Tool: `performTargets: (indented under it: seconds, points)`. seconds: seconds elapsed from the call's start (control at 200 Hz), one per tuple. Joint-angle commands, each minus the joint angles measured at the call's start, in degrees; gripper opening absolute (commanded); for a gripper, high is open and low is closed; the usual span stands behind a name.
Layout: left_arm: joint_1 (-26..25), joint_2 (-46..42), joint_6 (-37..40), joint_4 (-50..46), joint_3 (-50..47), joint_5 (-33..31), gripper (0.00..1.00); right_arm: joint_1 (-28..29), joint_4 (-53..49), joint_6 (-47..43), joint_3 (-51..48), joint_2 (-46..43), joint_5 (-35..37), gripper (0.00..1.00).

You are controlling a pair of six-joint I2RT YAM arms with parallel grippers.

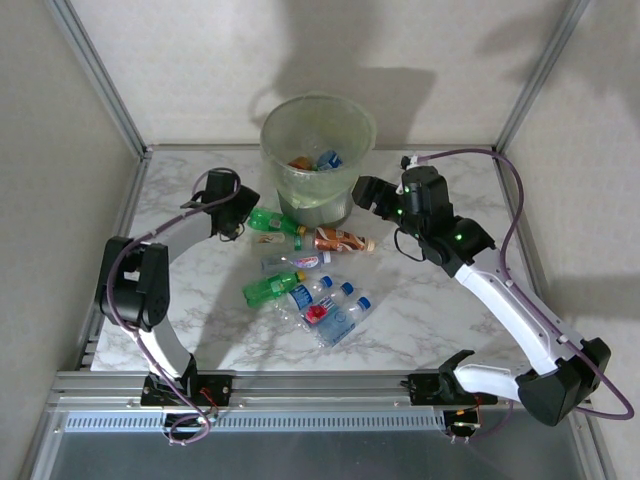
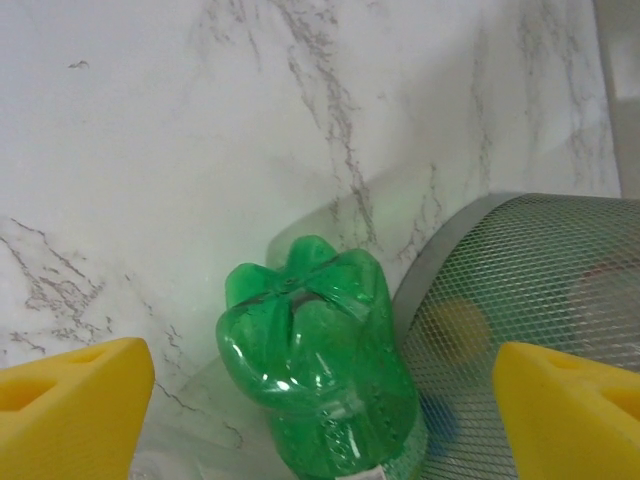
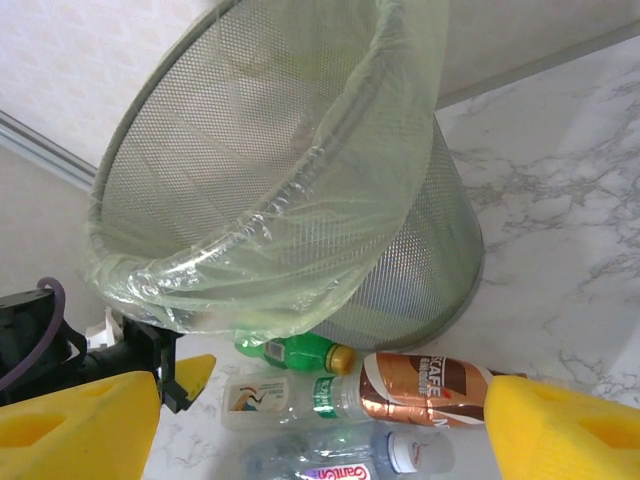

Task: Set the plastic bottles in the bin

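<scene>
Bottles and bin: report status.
Open, empty: left gripper, right gripper. Left one at green bottle beside bin. Some bottles binned, pile left on table. Nothing blocking.

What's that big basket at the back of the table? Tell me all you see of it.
The bin is a round grey wire-mesh wastebasket, tapering downward, lined with a pale-green translucent plastic bag folded over its rim. It stands upright at the far middle of the table, with a few bottles already inside. A green bottle lies close by its base.
</scene>
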Motion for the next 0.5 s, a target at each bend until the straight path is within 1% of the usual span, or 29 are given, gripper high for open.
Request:
performTargets:
  seconds: [0.0,0.155,0.491]
  points:
    - [-0.5,2.1,-1.3,0.0,1.3,0.2,0.87,0.3,0.0,1.1,-1.1,-1.1,1.8,0.85]
    - [-1.0,3.7,-1.8,0.7,1.7,0.5,0.87,0.3,-0.3,1.2,-1.3,-1.1,2.0,0.85]
    - [-2.0,7.2,-2.2,1.5,2.5,1.5,0.83,0.3,-0.7,1.2,-1.2,-0.8,2.2,0.85]
